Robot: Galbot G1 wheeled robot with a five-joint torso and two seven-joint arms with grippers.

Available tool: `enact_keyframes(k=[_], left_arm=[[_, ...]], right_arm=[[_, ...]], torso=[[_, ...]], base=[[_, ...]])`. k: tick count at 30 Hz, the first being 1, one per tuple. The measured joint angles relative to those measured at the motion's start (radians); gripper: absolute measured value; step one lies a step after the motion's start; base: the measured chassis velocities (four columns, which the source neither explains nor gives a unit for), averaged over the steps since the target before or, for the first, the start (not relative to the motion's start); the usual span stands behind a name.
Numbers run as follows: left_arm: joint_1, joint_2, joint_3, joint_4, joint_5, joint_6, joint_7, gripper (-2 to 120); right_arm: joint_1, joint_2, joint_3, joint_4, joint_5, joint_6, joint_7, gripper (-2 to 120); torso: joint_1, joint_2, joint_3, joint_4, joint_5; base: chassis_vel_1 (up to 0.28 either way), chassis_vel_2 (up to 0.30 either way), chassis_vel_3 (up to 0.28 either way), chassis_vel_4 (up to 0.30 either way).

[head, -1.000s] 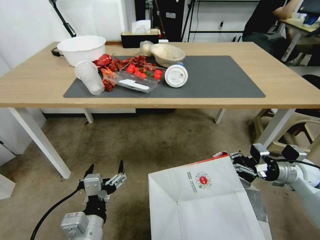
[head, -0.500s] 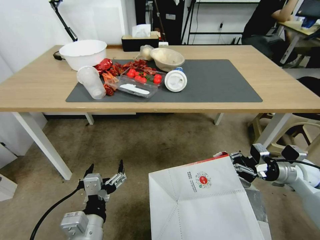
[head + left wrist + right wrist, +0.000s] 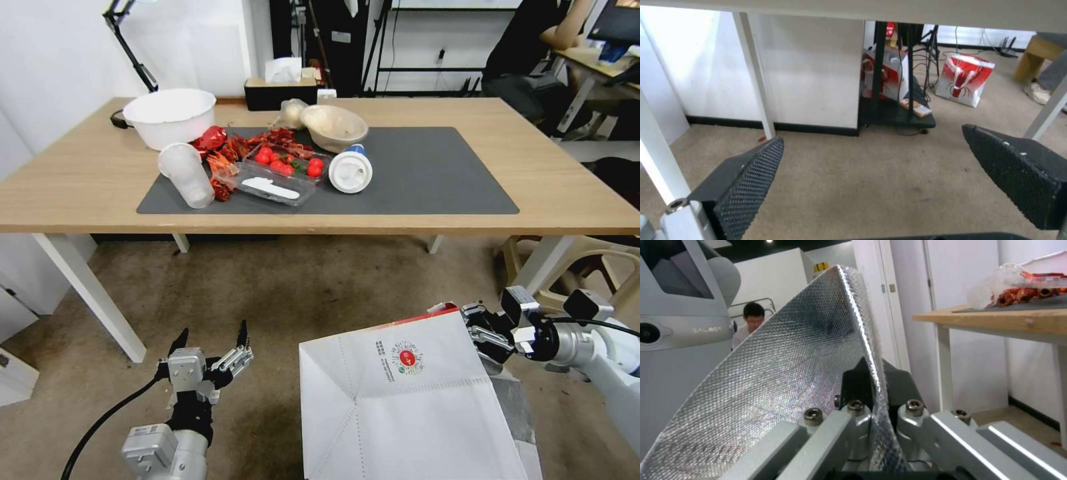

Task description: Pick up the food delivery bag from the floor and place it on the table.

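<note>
One bag is already gripped: the right gripper is pinched on its foil-lined rim at near right, lifted toward the camera, short of the table. Carrying it across and setting it down is left. The left gripper hangs near left over the floor, fingers spread wide and holding nothing. On the table I count two bowls and two cups.

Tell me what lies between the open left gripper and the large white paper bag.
Only bare beige floor, seen in the head view, separates left gripper and bag.
</note>
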Motion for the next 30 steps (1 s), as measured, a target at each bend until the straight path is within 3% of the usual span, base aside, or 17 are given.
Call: enact_keyframes(k=[30], left_arm=[[0.006, -0.008, 0.000, -0.006, 0.004, -0.003, 0.006, 100]], right_arm=[[0.000, -0.004, -0.002, 0.009, 0.001, 0.000, -0.005, 0]], torso=[[0.050, 0.126, 0.076, 0.0000, 0.0000]], base=[[0.000, 0.000, 0.000, 0.000]])
